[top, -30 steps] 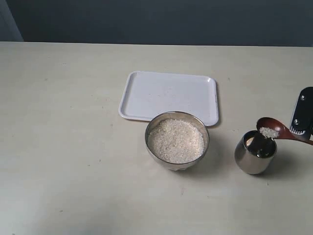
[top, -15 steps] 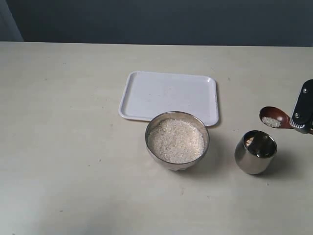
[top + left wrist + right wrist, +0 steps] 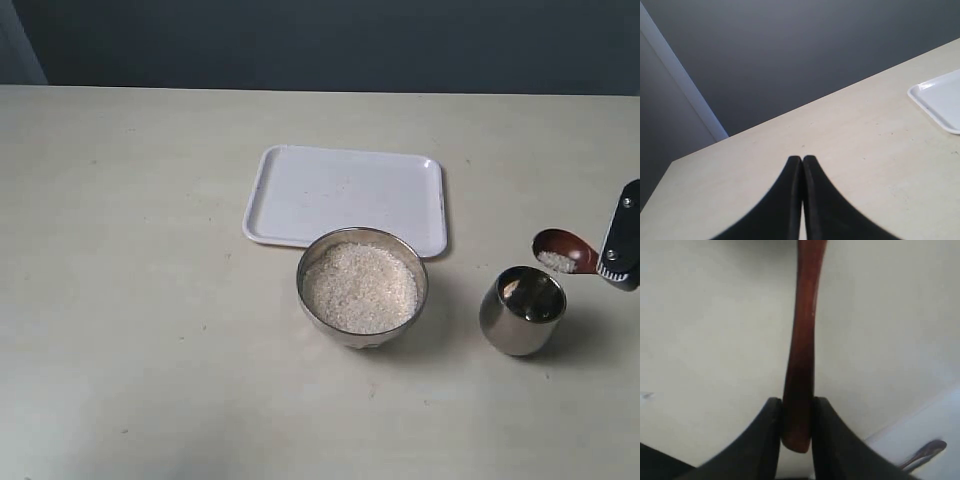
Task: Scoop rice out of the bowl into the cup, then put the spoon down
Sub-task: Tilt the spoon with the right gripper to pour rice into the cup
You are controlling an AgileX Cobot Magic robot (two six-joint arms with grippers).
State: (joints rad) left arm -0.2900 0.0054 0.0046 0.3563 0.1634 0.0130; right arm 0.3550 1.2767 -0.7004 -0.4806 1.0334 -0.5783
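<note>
The steel bowl (image 3: 362,287) stands mid-table, heaped with white rice (image 3: 360,285). To its right is the small steel cup (image 3: 523,310), no grains showing inside. My right gripper (image 3: 612,268) at the right edge is shut on the handle of the dark wooden spoon (image 3: 562,250); the spoon's bowl, with a little rice in it, hovers just above and behind the cup's rim. In the right wrist view the handle (image 3: 801,350) is clamped between the fingers of the gripper (image 3: 796,405). My left gripper (image 3: 802,159) is shut and empty, above bare table.
A white rectangular tray (image 3: 346,196) lies flat just behind the bowl; its corner (image 3: 940,100) shows in the left wrist view. A dark wall runs behind the table's far edge.
The spoon moved from over the cup's mouth back and to the right, lifting, then dipped slightly toward the cup again. It holds about as much rice as a second ago.
</note>
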